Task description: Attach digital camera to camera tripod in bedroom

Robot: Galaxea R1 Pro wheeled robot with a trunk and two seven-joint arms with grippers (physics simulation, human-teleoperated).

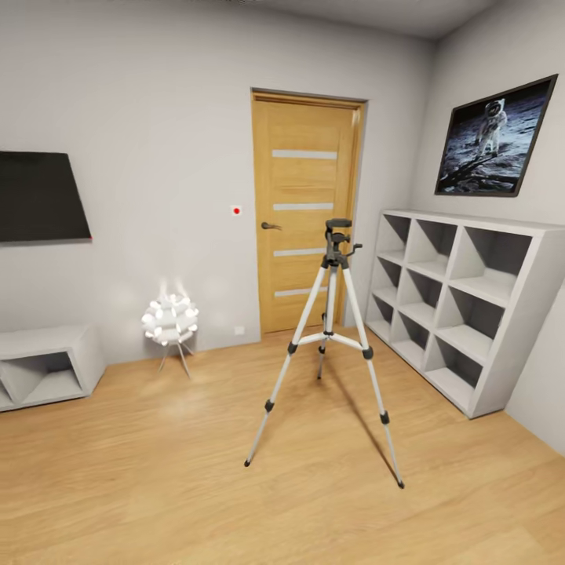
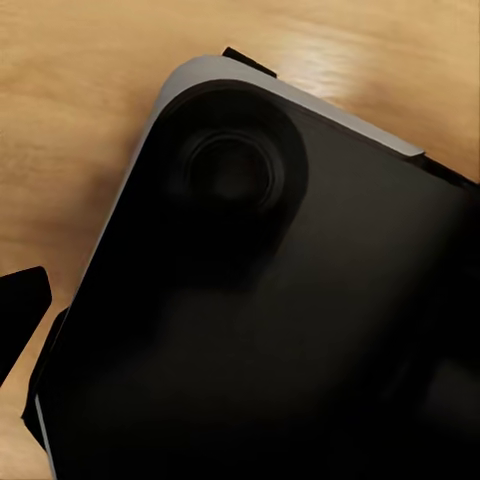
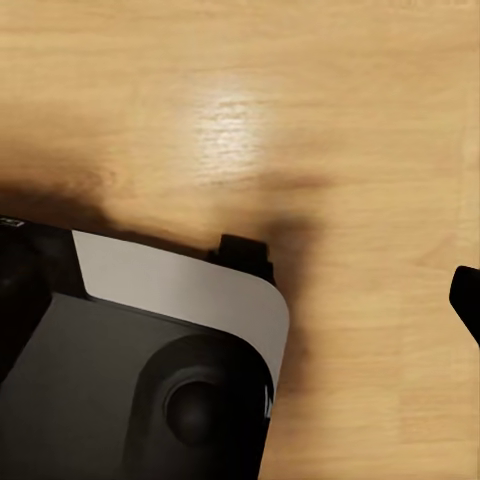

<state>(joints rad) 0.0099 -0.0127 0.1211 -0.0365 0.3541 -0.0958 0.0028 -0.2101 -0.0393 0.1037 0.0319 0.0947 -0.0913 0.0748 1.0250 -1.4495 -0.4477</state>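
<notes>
The camera tripod [image 1: 329, 336] stands upright on the light plank floor in the middle of the bedroom, in front of the door. It has silver legs, black joints and a black head [image 1: 337, 235] with nothing on it. The digital camera is out of view. In the left wrist view one black fingertip [image 2: 20, 315] shows at the frame's edge, above the floor beside my dark base [image 2: 280, 320]. In the right wrist view a black fingertip [image 3: 468, 300] also sits at the edge over bare floor. Both grippers look open and hold nothing.
A wooden door [image 1: 306, 212] is behind the tripod. A grey cube shelf [image 1: 463, 298] lines the right wall under an astronaut picture [image 1: 494, 137]. A white-globed floor lamp [image 1: 170, 318], a low grey cabinet [image 1: 47, 365] and a black screen [image 1: 39, 196] are at the left.
</notes>
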